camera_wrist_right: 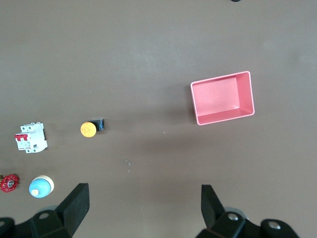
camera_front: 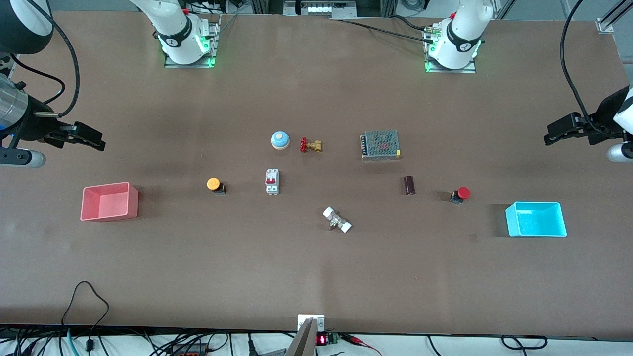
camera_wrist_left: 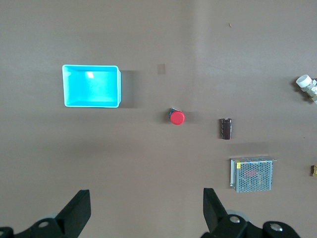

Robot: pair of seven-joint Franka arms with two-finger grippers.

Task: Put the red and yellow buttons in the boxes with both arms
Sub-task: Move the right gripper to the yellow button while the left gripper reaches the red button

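The orange-yellow button (camera_front: 214, 185) lies on the table between the pink-red box (camera_front: 109, 201) and a white breaker; it shows in the right wrist view (camera_wrist_right: 89, 128), as does the pink-red box (camera_wrist_right: 223, 97). The red button (camera_front: 461, 194) lies beside the cyan-blue box (camera_front: 536, 219); the left wrist view shows the red button (camera_wrist_left: 177, 117) and the cyan-blue box (camera_wrist_left: 92, 86). My right gripper (camera_front: 91, 139) is open and empty, high over bare table at the right arm's end. My left gripper (camera_front: 556, 134) is open and empty, high over bare table at the left arm's end.
Mid-table lie a blue dome bell (camera_front: 280, 140), a brass valve with red handle (camera_front: 310, 145), a grey mesh-topped unit (camera_front: 380, 144), a white breaker (camera_front: 272, 181), a dark cylinder (camera_front: 409, 185) and a white-ended fitting (camera_front: 337, 220).
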